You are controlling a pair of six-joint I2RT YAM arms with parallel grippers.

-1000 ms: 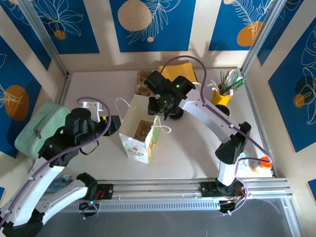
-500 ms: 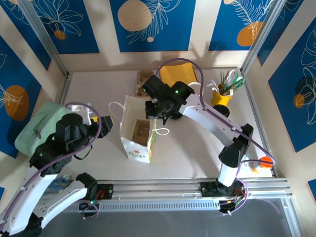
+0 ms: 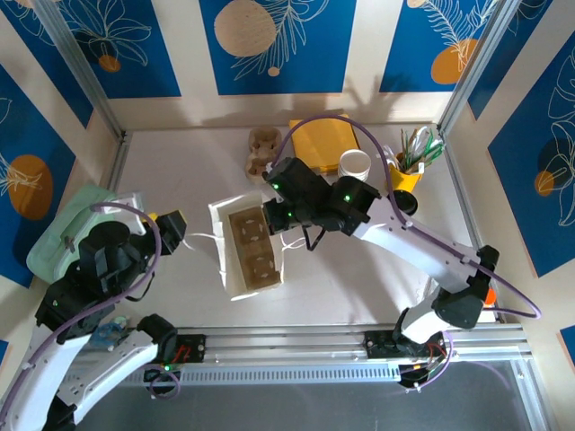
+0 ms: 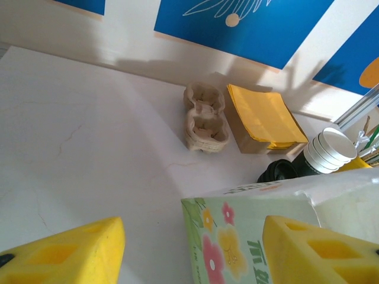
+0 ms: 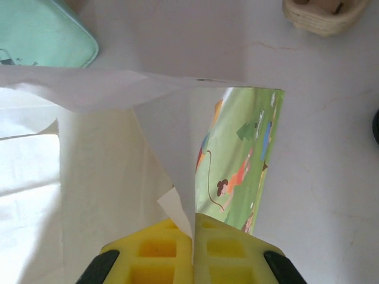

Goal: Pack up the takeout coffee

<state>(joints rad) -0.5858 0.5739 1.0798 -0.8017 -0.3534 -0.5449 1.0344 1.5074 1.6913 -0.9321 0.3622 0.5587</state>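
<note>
Right gripper (image 5: 193, 228): jaws closed tight, the far rim of the bag (image 3: 222, 247) pinched flat between the fingers. A second ago the jaws stood part open at that rim, so the grip is new.

Bag: then it stood as a narrow upright packet. The mouth is now drawn wide, and the overhead view looks straight down onto a brown carrier (image 3: 254, 251) inside. Its wells show, all empty. The wrist view shows the rim paper creased where it is clamped.

Left gripper (image 3: 172, 226): jaws well open, holding nothing. It was close against the bag's left side and has since drawn off to the left. It now stands apart from the bag, with the printed corner ahead of it in its own view.

Coffee (image 3: 406, 203): not in the bag. A round black lid sits on the table just beside the yellow pot (image 3: 404, 178), part hidden by the right arm. I judge this to be the coffee. The cup sides cannot be seen from above, so this is unconfirmed. The cups (image 3: 355, 164) stand near it, on its left.

Assessment: the bag is open and held, ready for loading. The packing itself is not begun. With the right gripper holding the rim, fetching the coffee would likely fall to the left arm, across the bag. A tear at the pinched rim is the main risk.
</note>
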